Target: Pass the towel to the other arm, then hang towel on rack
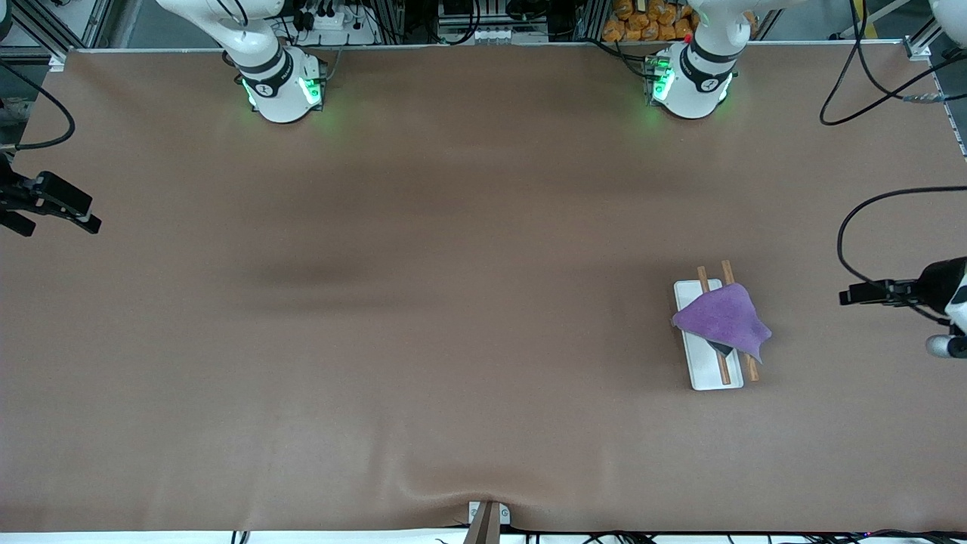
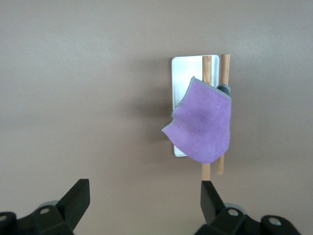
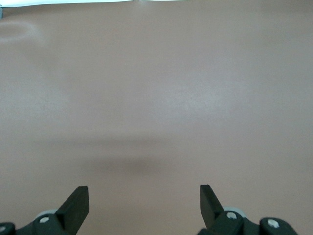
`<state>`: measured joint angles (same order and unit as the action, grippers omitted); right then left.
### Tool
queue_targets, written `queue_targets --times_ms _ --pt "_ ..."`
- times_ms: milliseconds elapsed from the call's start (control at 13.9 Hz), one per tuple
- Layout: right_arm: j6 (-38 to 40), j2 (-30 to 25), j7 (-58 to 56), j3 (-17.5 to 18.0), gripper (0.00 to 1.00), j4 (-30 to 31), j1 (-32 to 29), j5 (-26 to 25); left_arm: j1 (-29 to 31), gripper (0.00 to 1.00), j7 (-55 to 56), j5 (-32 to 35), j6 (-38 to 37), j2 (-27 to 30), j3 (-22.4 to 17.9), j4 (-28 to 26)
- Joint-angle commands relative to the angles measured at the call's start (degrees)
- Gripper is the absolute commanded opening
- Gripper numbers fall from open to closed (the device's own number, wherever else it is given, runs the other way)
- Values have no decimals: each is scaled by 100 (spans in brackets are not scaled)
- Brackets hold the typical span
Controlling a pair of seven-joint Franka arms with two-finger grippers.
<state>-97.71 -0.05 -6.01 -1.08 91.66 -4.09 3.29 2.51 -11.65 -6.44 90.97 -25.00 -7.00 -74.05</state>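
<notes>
The purple towel (image 1: 724, 319) is draped over the two brown rods of the rack (image 1: 706, 372), whose white base plate lies on the table toward the left arm's end. A bit of the towel's dark grey reverse shows at one corner. The left wrist view shows the towel (image 2: 203, 122) on the rack (image 2: 186, 73). My left gripper (image 1: 850, 296) is open and empty, up in the air beside the rack at the left arm's end of the table; its jaws (image 2: 145, 196) stand wide apart. My right gripper (image 1: 89, 219) is open and empty at the right arm's end, over bare table (image 3: 144, 196).
The two arm bases (image 1: 279, 83) (image 1: 691, 79) stand along the table's edge farthest from the front camera. Black cables (image 1: 854, 227) loop over the table at the left arm's end. A small bracket (image 1: 487, 517) sits at the edge nearest the front camera.
</notes>
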Motion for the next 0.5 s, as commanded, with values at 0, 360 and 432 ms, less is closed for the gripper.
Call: queue_targets --times_ms 0,360,432 --pt "103 137 109 3 100 -254 48 -127 -110 100 -83 240 -9 284 23 -31" --pt "95 146 109 11 100 -254 66 -118 -216 100 144 231 -9 653 23 -39" --pt "94 146 118 3 100 -254 127 -127 -338 100 485 248 -9 767 67 -74"
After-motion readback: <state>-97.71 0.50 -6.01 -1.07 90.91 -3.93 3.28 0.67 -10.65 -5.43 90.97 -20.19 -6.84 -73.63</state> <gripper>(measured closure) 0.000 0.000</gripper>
